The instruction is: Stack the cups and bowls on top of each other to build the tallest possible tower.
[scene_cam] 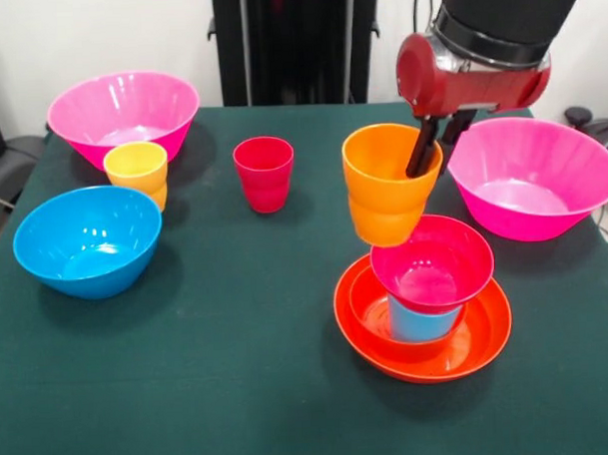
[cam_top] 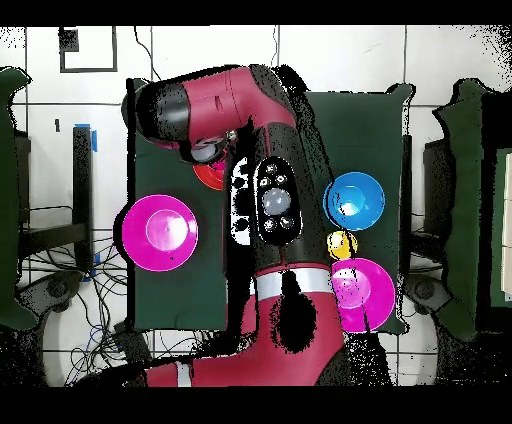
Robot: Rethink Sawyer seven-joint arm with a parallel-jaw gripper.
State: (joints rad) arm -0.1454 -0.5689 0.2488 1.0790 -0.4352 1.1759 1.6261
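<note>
Nearest the camera, just below the gripper (scene_cam: 428,143), sits the stack: a wide orange bowl (scene_cam: 424,354) on the green table (scene_cam: 190,391), a blue cup (scene_cam: 419,321) standing upright in it, and a crimson bowl (scene_cam: 433,262) resting upright on the cup. Directly above that crimson bowl hangs the orange cup (scene_cam: 386,185), lifted clear of the table and tilted a little; its base is just above, perhaps touching, the crimson bowl's far rim, and which of the two cannot be told. The gripper holds this cup by the rim, one dark finger (scene_cam: 421,152) reaching down inside it and the other behind the wall on the outside, so the jaws are closed narrowly on the cup's wall. To the gripper's side, at the right of the front view, a pink bowl (scene_cam: 534,178) stands just beside the cup. On the other side, well apart, the blue bowl (scene_cam: 88,241) lies toward the near left. Beyond it the yellow cup (scene_cam: 136,170) and the red cup (scene_cam: 264,172) stand upright, the red one nearer the gripper. Farthest, behind the yellow cup, sits the second pink bowl (scene_cam: 123,116). From overhead the arm (cam_top: 275,200) covers the gripper and most of the stack.
</note>
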